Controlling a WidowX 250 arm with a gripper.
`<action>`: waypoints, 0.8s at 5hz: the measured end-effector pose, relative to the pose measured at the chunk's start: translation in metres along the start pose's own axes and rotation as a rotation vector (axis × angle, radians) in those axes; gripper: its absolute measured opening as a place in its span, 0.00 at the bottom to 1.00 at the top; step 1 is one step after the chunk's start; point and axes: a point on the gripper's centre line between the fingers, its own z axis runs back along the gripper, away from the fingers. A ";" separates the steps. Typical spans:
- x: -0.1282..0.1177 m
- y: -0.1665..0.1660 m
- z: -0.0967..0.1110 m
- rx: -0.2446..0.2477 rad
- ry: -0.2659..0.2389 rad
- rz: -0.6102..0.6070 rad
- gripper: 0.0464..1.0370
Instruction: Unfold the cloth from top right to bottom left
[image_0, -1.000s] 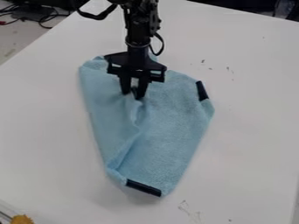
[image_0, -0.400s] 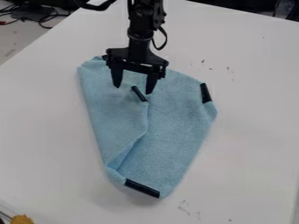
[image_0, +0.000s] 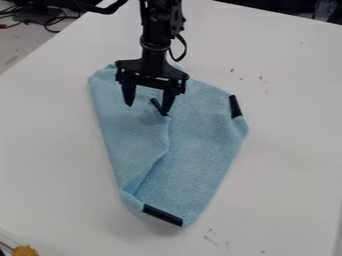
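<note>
Camera view: blue cloth (image_0: 200, 145), partly folded, on white worktop (image_0: 287, 150); dark strips at right and near corners, another mid-cloth. Gripper (image_0: 147, 106) over its far part, fingers spread apart, right finger beside mid-cloth strip.

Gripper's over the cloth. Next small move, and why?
I'd nudge the gripper slightly toward image right, to centre it over the middle dark strip before any pinch. The jaws stand open over the cloth, and that strip, on the folded flap's corner, sits off-centre, close to the image-right jaw.
</note>
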 end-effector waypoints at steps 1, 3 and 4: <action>0.004 -0.001 0.003 -0.014 -0.007 0.001 0.95; 0.013 -0.007 0.008 -0.020 -0.032 -0.005 0.96; 0.010 -0.009 0.002 -0.043 -0.028 0.012 0.96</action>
